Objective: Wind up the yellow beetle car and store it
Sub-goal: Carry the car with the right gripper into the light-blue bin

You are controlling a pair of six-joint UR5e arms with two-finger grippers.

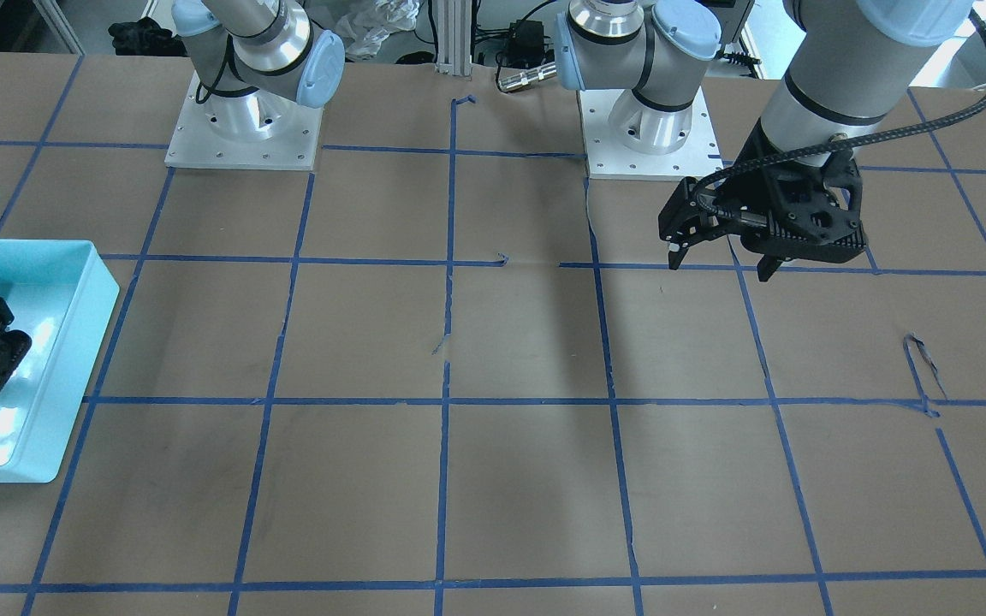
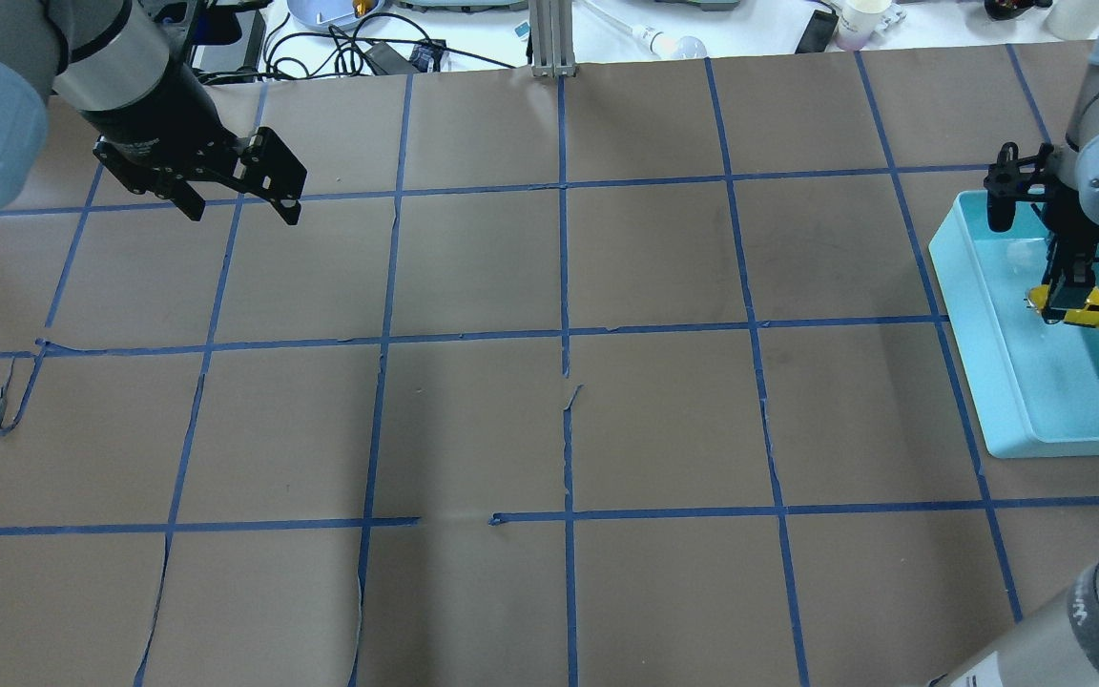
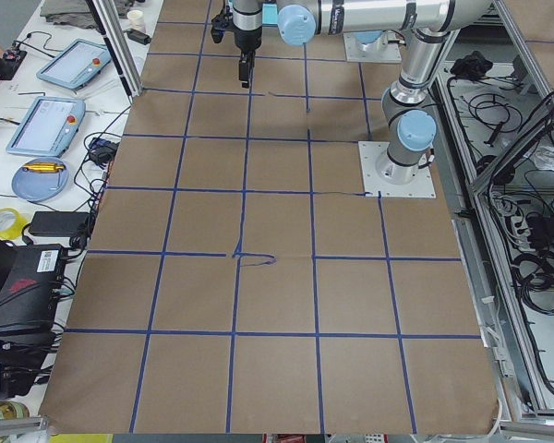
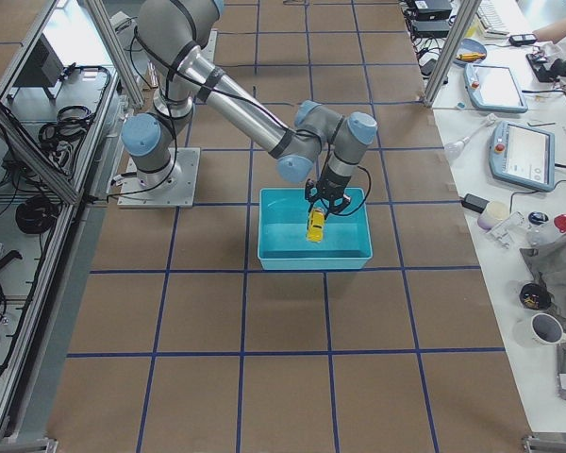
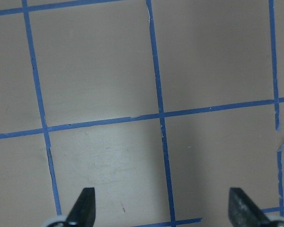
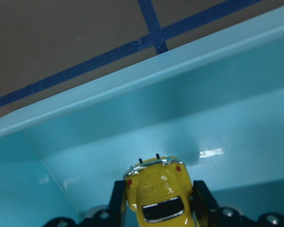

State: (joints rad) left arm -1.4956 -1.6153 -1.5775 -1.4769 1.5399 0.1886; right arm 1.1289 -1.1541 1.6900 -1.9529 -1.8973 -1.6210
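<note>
The yellow beetle car (image 6: 158,191) sits between the two fingers of my right gripper (image 6: 159,201), which is shut on it. The car's rear end with its red lights points away from the wrist camera. In the overhead view the car (image 2: 1081,311) hangs inside the cyan bin (image 2: 979,363) under the right gripper (image 2: 1069,291). It also shows in the exterior right view (image 4: 315,225). I cannot tell whether it touches the bin floor. My left gripper (image 2: 239,205) is open and empty above the bare table, far from the bin. Its fingertips (image 5: 85,201) show spread wide apart.
The cyan bin (image 1: 74,342) stands well in from the table's edges on my right side and holds nothing else that I can see. The brown paper table top (image 2: 559,429) carries a blue tape grid, torn in spots. Cables and clutter lie beyond the far edge.
</note>
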